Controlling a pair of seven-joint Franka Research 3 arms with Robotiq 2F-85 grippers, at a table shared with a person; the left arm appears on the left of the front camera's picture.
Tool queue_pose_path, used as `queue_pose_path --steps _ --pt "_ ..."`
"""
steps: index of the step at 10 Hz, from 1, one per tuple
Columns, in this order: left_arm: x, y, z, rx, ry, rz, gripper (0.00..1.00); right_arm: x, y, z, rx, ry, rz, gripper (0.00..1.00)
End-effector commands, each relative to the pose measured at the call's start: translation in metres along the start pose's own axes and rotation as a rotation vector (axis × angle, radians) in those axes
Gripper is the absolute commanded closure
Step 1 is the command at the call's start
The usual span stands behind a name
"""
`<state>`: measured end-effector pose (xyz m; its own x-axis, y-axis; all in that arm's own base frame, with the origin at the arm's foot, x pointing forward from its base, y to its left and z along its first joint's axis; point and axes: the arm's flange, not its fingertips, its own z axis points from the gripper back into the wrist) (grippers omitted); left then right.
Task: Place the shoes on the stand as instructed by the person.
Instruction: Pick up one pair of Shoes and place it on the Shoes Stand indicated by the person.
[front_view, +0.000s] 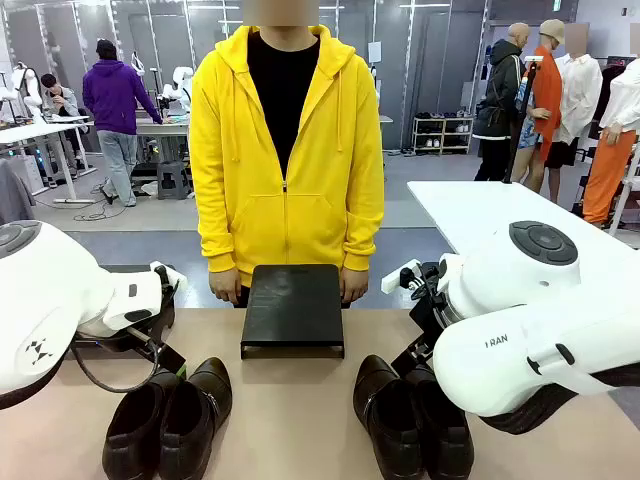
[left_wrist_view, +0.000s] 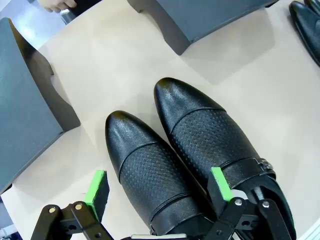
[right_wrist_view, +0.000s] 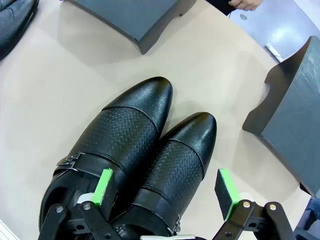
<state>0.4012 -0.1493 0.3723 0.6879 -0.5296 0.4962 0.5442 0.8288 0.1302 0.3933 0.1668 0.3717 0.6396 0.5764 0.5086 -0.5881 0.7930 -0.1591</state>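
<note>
— Where are the shoes at this moment?

— On the beige table (front_view: 290, 400), in two pairs. The left pair (front_view: 170, 418) lies at about 7 o'clock from the black stand (front_view: 293, 305), under my left arm. The right pair (front_view: 395, 420) lies at about 5 o'clock from it, under my right arm. Within each pair the shoes lie side by side, touching, toes towards 12 o'clock, where the person (front_view: 283, 150) in the yellow hoodie stands just behind the stand.

— And your jaws?

— Both sets are spread wide and grip nothing. My left gripper (left_wrist_view: 159, 189) hangs over the heel end of the left pair. In the left wrist view one green pad (left_wrist_view: 98, 190) sits off the outer side of the shoe at 7 o'clock, above bare table. The other is over the strap of the neighbouring shoe, near its metal buckle (left_wrist_view: 264, 165). Whether either pad touches leather I cannot tell.

— The right side?

— Much the same, mirrored. My right gripper (right_wrist_view: 165, 191) straddles the shoe at 5 o'clock in the right wrist view. One pad is over the inner edge of the neighbouring shoe, the other off the outer side, over the table.

— Anything else near?

— The stand's corner shows at 12 o'clock in both wrist views, apart from the toes. A dark grey block (left_wrist_view: 25, 100) stands at 9 o'clock of my left view, and at 3 o'clock of my right.
</note>
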Motion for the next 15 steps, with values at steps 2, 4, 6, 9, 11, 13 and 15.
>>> queue_pose_path --steps 2,4,6,9,11,13,15 --pt "0.0 0.0 0.0 0.0 0.0 0.0 0.0 0.0 0.0 0.0 0.0 0.0 0.0 0.0" --pt "0.0 0.0 0.0 0.0 0.0 0.0 0.0 0.0 0.0 0.0 0.0 0.0 0.0 0.0" --pt "0.0 0.0 0.0 0.0 0.0 0.0 0.0 0.0 0.0 0.0 0.0 0.0 0.0 0.0" --pt "0.0 0.0 0.0 0.0 0.0 0.0 0.0 0.0 0.0 0.0 0.0 0.0 0.0 0.0" --pt "0.013 0.009 0.017 -0.045 -0.017 -0.046 0.0 0.0 0.0 0.0 -0.001 0.0 0.002 0.0" --pt "0.031 0.035 0.048 -0.126 -0.015 -0.059 0.0 0.028 -0.023 0.044 0.105 -0.005 -0.02 0.0" --pt "0.034 0.061 0.082 -0.282 0.034 -0.036 0.0 0.04 -0.047 0.078 0.267 -0.014 -0.054 0.0"
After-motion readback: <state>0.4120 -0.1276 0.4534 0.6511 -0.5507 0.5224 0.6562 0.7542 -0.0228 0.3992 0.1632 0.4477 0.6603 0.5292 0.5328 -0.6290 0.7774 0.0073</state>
